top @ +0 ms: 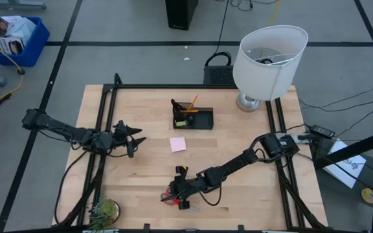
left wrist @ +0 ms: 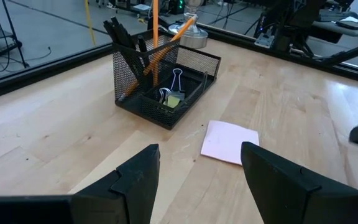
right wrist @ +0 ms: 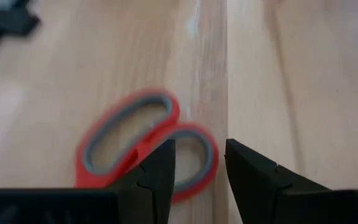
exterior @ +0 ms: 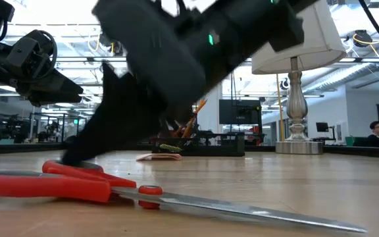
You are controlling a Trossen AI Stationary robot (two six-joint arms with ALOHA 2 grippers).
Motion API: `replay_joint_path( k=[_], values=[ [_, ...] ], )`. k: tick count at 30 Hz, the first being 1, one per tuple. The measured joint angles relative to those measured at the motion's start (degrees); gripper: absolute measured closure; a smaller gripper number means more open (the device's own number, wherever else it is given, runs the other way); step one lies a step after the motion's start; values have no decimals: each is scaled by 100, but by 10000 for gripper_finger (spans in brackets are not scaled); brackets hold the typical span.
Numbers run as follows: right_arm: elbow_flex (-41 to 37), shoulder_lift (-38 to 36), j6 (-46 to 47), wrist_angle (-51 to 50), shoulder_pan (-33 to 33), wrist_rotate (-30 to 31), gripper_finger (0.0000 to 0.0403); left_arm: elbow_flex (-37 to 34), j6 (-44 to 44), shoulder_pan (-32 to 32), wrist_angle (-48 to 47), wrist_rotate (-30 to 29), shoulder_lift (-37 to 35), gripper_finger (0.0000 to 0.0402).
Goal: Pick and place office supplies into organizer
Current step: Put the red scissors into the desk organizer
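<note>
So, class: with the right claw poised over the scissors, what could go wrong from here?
The scissors lie flat on the table, so the right claw, open above one handle loop, may scrape wood or pinch only an edge. Carried by one handle, the blades could swing and knock the pencils standing in the organizer.

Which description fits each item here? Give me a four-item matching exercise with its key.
Items:
1. scissors
2. sticky-note pad
3. pencils
4. binder clip

Descriptions:
A. upright in the organizer cup
B. flat on bare wood, mid-table
C. in the low tray compartment
D. at the near edge, under the right gripper

Pairs: 1-D, 2-B, 3-A, 4-C
</note>
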Motion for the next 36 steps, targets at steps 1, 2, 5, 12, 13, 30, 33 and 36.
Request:
replay_joint_path(
  k=[1,2,5,12,13,30,33,36],
  values=[
    [0,62,-8,-20,-1,-3,273,0,-1,0,1,-13,0,172],
    [-4,99,-8,-16,-23,2,273,0,-1,0,1,-14,0,172],
    [0,107,3,-52,-69,-18,273,0,-5,1,2,-13,0,172],
    [0,107,-14,-62,-81,-265,273,0,15,0,1,-13,0,172],
    [0,107,-20,-62,-81,-286,274,0,16,1,1,-13,0,172],
    [2,98,-166,-20,-190,-160,399,0,15,0,1,-10,0,172],
    [2,98,-244,-27,-188,40,401,0,16,0,1,-10,0,172],
    [0,98,-315,-27,-190,42,402,0,16,1,1,-10,0,172]
  ],
)
